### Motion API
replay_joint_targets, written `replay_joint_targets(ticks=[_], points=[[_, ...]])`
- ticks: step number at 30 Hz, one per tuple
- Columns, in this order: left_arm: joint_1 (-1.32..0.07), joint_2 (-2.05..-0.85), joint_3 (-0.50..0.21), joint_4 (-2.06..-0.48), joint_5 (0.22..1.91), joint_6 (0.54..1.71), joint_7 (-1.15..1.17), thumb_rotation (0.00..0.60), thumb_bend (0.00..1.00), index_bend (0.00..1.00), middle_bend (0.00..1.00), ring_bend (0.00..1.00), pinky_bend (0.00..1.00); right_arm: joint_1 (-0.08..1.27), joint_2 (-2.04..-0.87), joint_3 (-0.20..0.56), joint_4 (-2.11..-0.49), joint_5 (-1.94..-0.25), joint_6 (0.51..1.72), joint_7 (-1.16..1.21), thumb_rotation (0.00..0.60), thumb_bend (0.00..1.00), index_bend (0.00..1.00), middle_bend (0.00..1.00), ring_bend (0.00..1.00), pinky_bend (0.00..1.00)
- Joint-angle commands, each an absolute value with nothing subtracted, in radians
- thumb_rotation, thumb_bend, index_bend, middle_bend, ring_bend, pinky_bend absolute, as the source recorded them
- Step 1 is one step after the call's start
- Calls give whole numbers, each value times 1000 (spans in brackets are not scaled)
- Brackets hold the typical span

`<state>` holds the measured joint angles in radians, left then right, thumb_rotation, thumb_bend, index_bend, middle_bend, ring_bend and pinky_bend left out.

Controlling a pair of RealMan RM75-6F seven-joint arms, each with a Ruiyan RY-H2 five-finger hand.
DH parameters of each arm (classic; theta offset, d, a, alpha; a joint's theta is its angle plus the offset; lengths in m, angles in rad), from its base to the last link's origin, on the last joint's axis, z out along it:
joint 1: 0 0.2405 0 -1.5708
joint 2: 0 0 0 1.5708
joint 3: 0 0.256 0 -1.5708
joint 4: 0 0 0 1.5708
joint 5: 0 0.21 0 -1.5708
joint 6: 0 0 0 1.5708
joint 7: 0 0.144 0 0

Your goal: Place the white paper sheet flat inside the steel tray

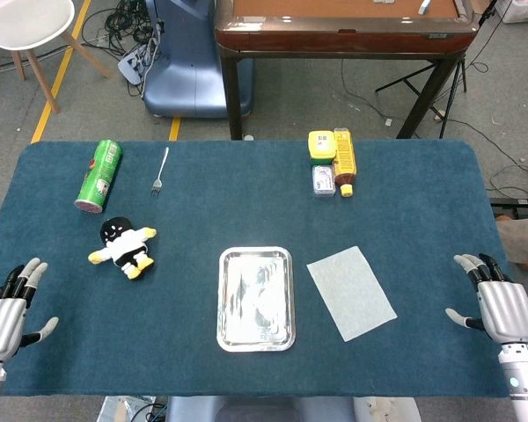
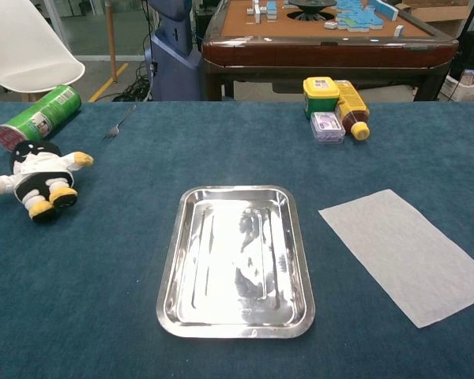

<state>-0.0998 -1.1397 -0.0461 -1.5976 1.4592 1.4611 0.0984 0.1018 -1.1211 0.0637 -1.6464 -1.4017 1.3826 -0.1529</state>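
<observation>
1. I find the steel tray lying flat at the near centre of the blue table cover, long side running away from me; nothing rests inside it in either view.
2. The white paper sheet lies flat on the cover just right of the tray, turned at an angle and not touching its rim; it is outside the tray.
3. My left hand hovers over the near left edge of the table, fingers spread apart, holding nothing, well apart from the tray. Only the head view shows it.
4. My right hand hovers over the near right edge, fingers likewise spread and holding nothing, near the sheet but clear of it. The chest view does not show it.
5. At the left I note a green canister lying on its side, a fork beside it, and a black-and-white plush toy nearer to me.
6. At the far right-centre stand a yellow-lidded jar, an amber bottle lying down and a small clear box, grouped touching one another.
</observation>
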Motion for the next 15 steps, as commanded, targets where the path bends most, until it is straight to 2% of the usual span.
replay_joint_targets(ticks=[1,5,8,10,14,15], points=[[-97,-1137,-49,-1600,1457,1467,98,600,221,0,0,0,252,104,-1120,62,-1649,-1402,1380,-154,600,0,193,211,121,413],[-96,-1136,-47,-1601,1462,1470,97,600,222,0,0,0,254,102,-1128,64,-1641,-1407,1391,-156,600,0,200,247,153,440],[-96,-1137,-47,-1598,1459,1468,97,600,221,0,0,0,255,103,-1136,68,-1630,-1415,1402,-152,600,0,235,317,224,524],[-94,-1136,-49,-1599,1453,1467,97,600,222,0,0,0,256,103,-1143,69,-1621,-1427,1412,-147,600,0,277,413,320,602],[-92,-1132,-53,-1602,1450,1473,89,600,222,0,0,0,257,99,-1154,60,-1614,-1459,1433,-142,600,0,383,684,590,788],[-92,-1131,-53,-1603,1452,1475,88,600,222,0,0,0,257,99,-1157,57,-1612,-1472,1439,-146,600,0,397,723,626,818]])
